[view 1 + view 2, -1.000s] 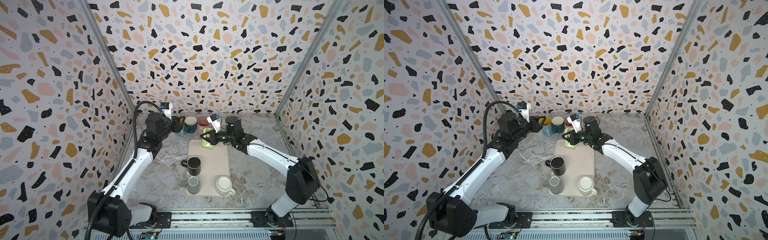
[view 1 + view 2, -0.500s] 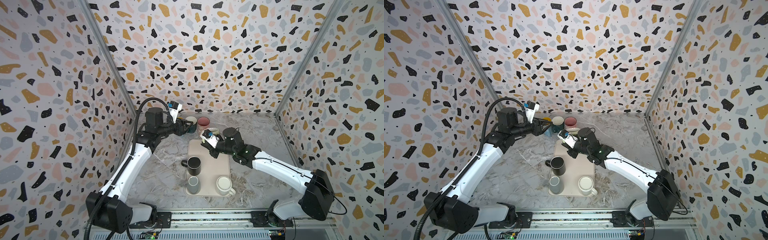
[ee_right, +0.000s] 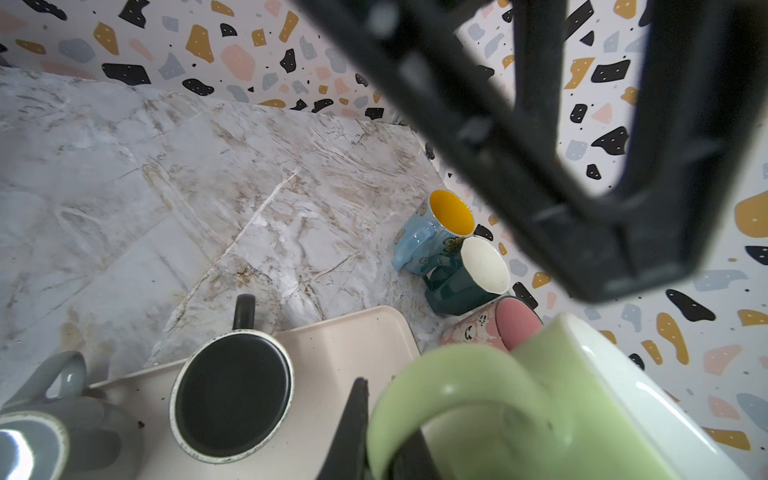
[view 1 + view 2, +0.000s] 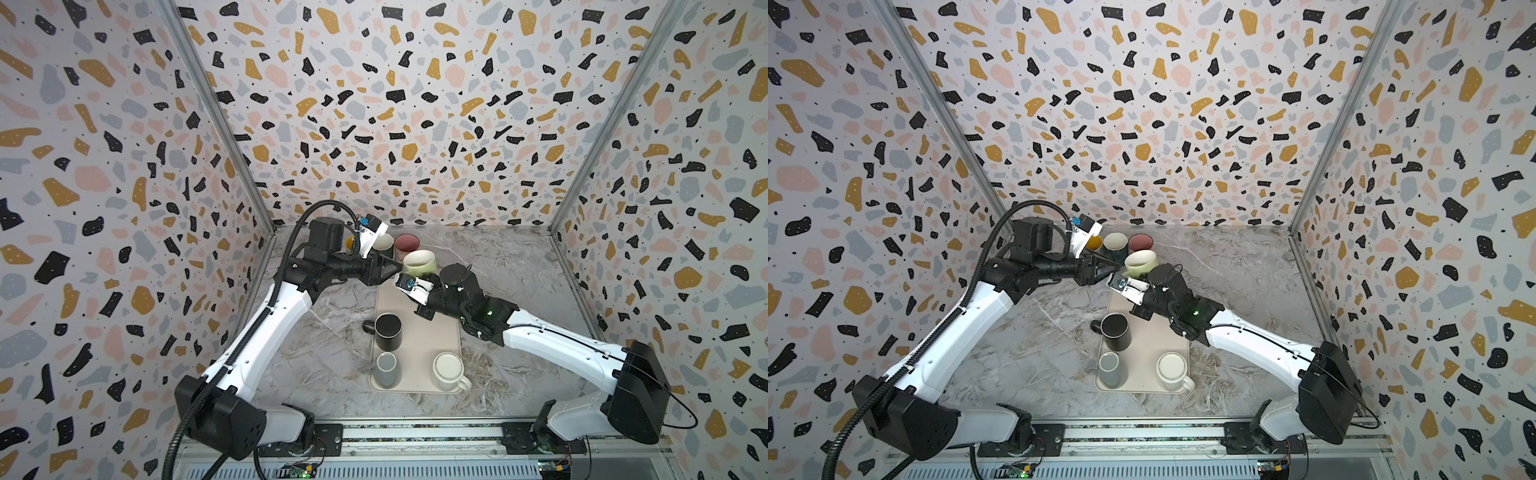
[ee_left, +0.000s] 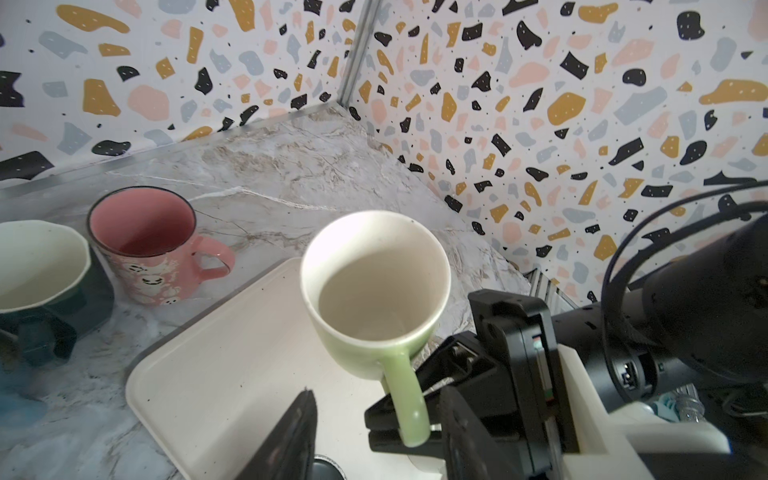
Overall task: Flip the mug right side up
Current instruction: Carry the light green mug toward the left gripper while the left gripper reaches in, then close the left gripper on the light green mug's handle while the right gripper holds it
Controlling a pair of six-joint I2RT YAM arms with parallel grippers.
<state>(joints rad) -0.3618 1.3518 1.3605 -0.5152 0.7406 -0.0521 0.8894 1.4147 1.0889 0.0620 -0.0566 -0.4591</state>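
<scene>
A pale green mug hangs mouth up and slightly tilted over the far end of the beige tray. My right gripper is shut on the mug's handle. In the left wrist view the same green mug shows its cream inside, with the right gripper's black fingers clamped on the handle. My left gripper is open, close beside the mug, its two fingers apart on either side of the handle and touching nothing. The mug's base is well clear of the tray.
On the tray stand a black mug, a grey mug and a cream mug. Against the back wall stand a pink mug, a dark teal mug and a blue mug with yellow inside. Patterned walls close three sides.
The right gripper has turned the green mug so its mouth now faces up. The left gripper has swung right from the back mugs to the green mug's handle.
</scene>
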